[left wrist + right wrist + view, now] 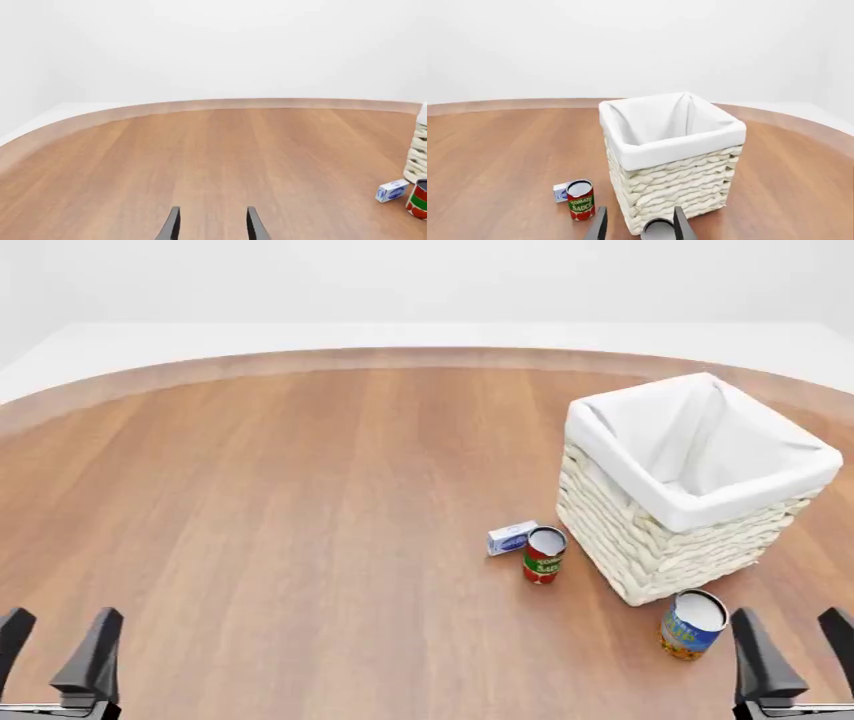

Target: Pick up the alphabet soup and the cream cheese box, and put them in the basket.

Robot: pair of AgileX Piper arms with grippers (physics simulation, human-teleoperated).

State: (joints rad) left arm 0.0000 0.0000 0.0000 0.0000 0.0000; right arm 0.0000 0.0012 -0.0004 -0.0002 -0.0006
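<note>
Two grippers, two cans, one box and one basket are being shown on the wooden table [267, 520]. The left gripper [56, 645] is being held spread and empty. The cream cheese box [511, 538] is being flanked by the red-and-green can [543, 555], beside the basket [694, 485]. The alphabet soup [693, 624] is being kept upright just beside the right gripper [794, 640], likewise spread and empty.

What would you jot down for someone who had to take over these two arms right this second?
Left gripper: open, holding nothing, near table edge.
Right gripper: open, holding nothing, just beside the alphabet soup.
Alphabet soup: upright on the table, in front of the basket.
Cream cheese box: on the table left of the basket, right behind the red-and-green can.
Done: nothing; the basket looks empty.
Left: put both items in the basket. Leave the red-and-green can.
</note>
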